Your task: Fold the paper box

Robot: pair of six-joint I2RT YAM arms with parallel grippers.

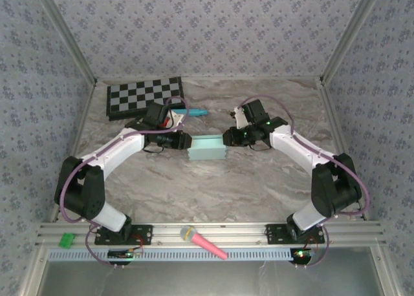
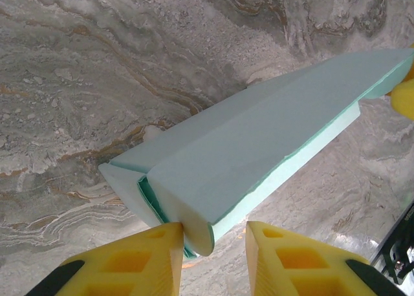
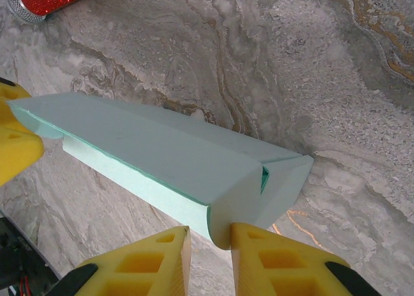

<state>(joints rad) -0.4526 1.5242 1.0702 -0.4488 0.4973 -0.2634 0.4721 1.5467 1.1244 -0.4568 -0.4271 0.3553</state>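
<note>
Aqua box [image 1: 207, 147] is held up above the middle of the marble table [image 1: 226, 192], its long side running across between the two arms. At its left end the left gripper [image 2: 215, 234] straddles the end flap. One finger touches it and the other stands off with a gap, so nothing is clamped. At the other end the right gripper [image 3: 210, 234] straddles the flap with narrow jaws. Whether it pinches, I cannot tell.

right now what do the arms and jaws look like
The left arm and right arm both have white links and black joints, with a purple cable looping along each. The jaws are yellow blocks with square hollows and black backing.
</note>
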